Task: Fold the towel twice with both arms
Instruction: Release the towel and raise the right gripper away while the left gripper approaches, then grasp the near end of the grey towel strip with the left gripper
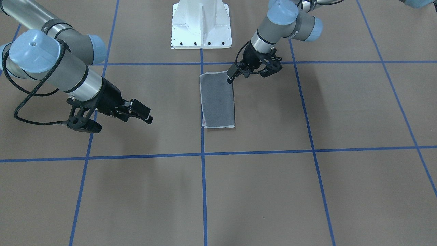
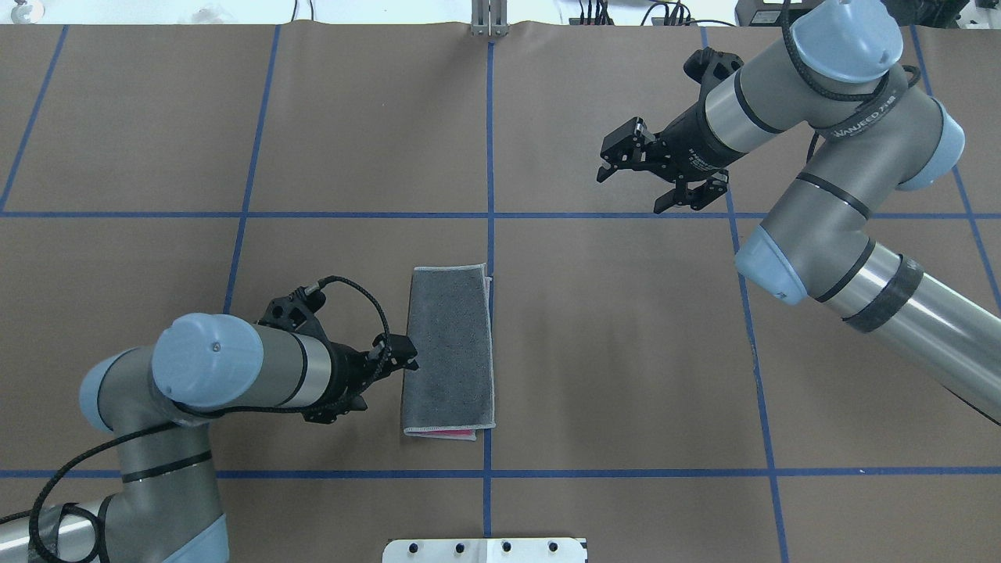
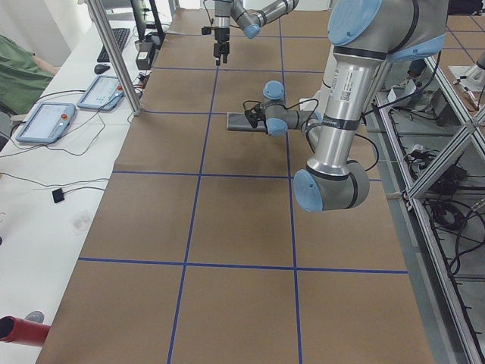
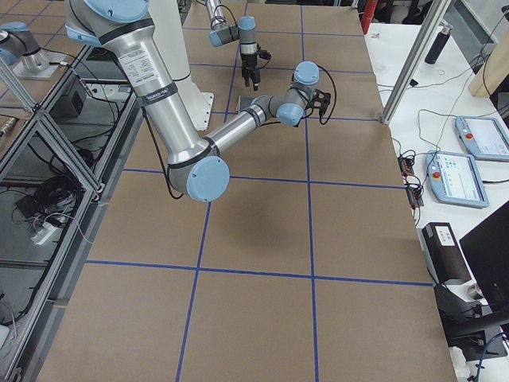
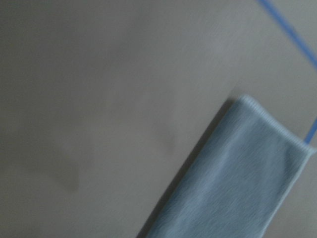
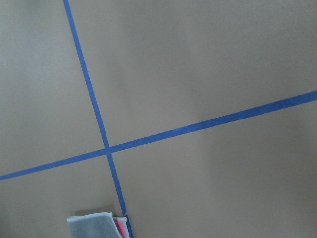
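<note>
The towel (image 2: 450,348) lies flat near the middle of the table (image 2: 626,352), already folded into a strip, grey face up, with pink showing at the end nearest the robot. Its long axis runs straight away from the robot, along a blue tape line (image 2: 489,156). The left hand (image 2: 395,361) is far nearer, just beside the strip's left long edge; its jaws look spread and hold nothing. The towel lies to that hand's right. The right hand (image 2: 637,172) hangs well apart, beyond the far end and off to the right, also released and empty. Halving the strip probably means both hands going to one short end.
</note>
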